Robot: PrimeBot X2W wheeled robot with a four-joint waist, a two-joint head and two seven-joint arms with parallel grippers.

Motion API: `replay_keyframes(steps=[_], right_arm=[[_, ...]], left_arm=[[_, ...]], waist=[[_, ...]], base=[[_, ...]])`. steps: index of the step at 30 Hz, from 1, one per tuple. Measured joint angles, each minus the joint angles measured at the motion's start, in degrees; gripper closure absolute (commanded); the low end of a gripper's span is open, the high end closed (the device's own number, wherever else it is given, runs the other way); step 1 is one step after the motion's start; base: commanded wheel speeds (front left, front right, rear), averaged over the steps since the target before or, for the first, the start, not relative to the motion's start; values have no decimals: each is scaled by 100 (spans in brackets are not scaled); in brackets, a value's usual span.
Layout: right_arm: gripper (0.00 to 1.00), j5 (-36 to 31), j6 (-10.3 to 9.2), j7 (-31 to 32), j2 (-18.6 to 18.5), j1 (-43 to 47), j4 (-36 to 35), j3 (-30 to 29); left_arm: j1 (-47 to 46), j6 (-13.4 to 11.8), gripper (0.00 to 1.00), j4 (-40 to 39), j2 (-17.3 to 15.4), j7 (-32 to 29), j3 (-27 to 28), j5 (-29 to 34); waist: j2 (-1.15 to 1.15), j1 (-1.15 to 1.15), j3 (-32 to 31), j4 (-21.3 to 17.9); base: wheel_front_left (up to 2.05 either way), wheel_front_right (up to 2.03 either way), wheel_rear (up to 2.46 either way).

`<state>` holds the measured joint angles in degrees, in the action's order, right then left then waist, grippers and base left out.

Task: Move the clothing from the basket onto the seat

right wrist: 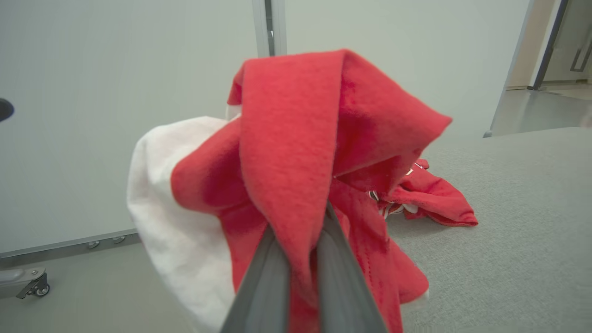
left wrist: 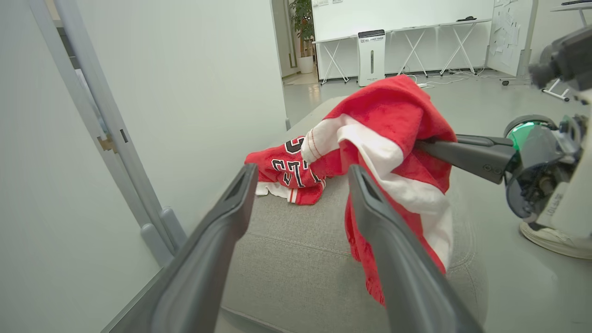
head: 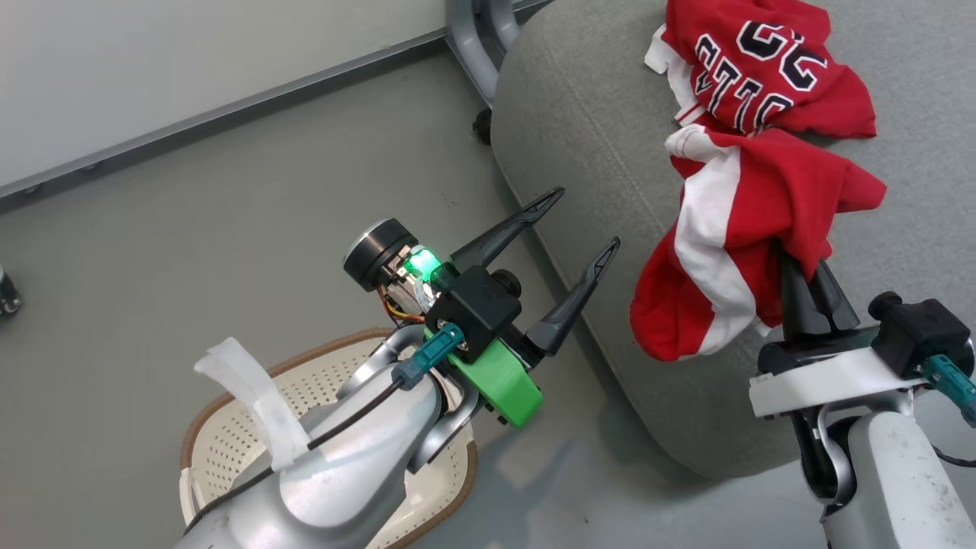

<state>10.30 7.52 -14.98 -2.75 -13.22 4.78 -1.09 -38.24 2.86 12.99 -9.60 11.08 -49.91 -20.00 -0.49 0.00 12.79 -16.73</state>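
1. striped jersey (head: 732, 252) hangs at approx 3 o'clock in head view, held in the air above the seat (head: 579, 130).
2. right gripper (head: 810, 293) has it pinched, jaws basically closed on the cloth.
3. lettered jersey (head: 762, 69) lies on the cushion at 1 o'clock, right beside it.
4. left gripper (head: 588, 216) is spread wide, holding nothing.
5. basket (head: 229, 442) at 7 o'clock, mostly hidden by the left arm; contents unclear.
6. IMO it's the drop-off step. Next: carry it further in toward 1 o'clock, then let go.

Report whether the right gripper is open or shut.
Shut: the right gripper has its fingers pressed together, pinching the striped jersey.
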Motion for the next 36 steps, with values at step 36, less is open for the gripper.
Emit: replay_keyframes(steps=[36], right_arm=[[100,-527,0,-1,-1093,-4093,258,-1340]], left_arm=[[-833,-51,0,-538,-560,-230,108,260]], waist=[[0,1,1955,121]], base=[[0,0,0]])
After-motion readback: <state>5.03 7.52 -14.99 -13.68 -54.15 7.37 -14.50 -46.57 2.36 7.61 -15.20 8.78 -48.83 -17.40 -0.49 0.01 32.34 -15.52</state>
